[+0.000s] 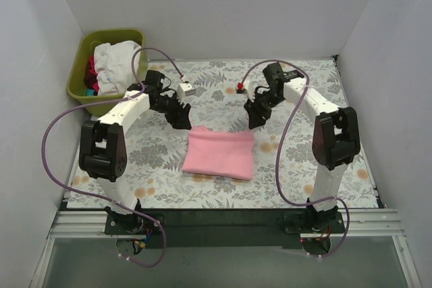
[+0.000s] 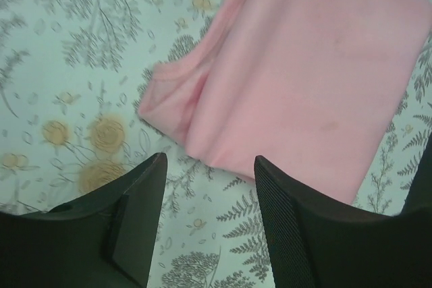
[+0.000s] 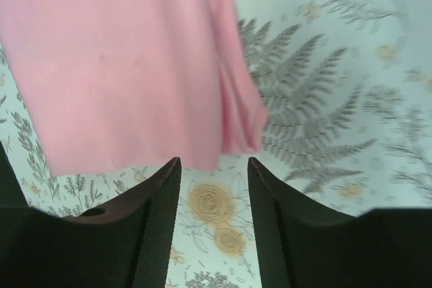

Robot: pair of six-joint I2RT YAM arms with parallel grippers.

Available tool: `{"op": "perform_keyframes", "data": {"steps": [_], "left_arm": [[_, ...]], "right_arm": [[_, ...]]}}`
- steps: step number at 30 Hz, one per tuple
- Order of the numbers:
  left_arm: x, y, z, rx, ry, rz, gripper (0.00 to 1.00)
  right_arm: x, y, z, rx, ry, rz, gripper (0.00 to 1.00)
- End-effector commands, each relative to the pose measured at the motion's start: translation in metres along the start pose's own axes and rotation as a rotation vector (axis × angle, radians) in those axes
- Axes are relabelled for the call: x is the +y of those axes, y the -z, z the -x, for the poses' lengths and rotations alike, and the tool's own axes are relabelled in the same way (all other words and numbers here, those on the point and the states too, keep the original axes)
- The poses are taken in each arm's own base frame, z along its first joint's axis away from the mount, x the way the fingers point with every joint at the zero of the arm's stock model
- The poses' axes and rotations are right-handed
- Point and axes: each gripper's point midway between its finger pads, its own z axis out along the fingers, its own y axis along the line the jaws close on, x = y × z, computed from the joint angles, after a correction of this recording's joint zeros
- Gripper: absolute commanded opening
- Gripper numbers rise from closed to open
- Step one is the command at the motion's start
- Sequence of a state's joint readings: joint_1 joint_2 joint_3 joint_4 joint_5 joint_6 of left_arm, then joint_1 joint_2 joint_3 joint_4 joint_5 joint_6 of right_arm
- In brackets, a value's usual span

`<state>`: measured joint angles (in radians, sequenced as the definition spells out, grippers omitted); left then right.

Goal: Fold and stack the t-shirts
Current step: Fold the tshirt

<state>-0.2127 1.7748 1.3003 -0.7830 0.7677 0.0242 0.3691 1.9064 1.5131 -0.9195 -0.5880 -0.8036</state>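
A light pink t-shirt [image 1: 220,154] lies folded into a flat rectangle on the floral mat [image 1: 155,160], between the two arms. My left gripper [image 1: 181,122] hovers just off its far left corner, jaws open and empty, with the pink t-shirt [image 2: 304,72] lying beyond the fingertips [image 2: 266,166]. At the far right corner my right gripper [image 1: 255,121] also stands open with nothing in it. The pink cloth [image 3: 115,59] lies ahead of the right gripper [image 3: 213,164]. More t-shirts, white [image 1: 116,59] and red [image 1: 91,69], are heaped in the bin.
An olive-green bin [image 1: 84,48] stands at the back left corner. White walls close the back and sides. Purple cables loop off both arms. A dark rail runs along the near table edge.
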Motion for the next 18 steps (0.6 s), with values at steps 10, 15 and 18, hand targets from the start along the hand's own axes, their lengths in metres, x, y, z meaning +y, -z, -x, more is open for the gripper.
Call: {"op": "perform_keyframes", "data": {"steps": [10,15,18], "left_arm": [[-0.022,-0.059,0.057,-0.076,-0.208,-0.082,0.54],[-0.023,-0.08,0.054,-0.055,-0.23,-0.096,0.54],[-0.021,-0.091,0.047,-0.035,-0.269,-0.081,0.55]], "right_arm": [[-0.019,-0.008,0.094,-0.269,-0.281,0.244,0.22],[-0.017,-0.041,0.099,-0.254,-0.334,0.324,0.21],[-0.016,-0.058,0.095,-0.242,-0.353,0.353,0.2]]}}
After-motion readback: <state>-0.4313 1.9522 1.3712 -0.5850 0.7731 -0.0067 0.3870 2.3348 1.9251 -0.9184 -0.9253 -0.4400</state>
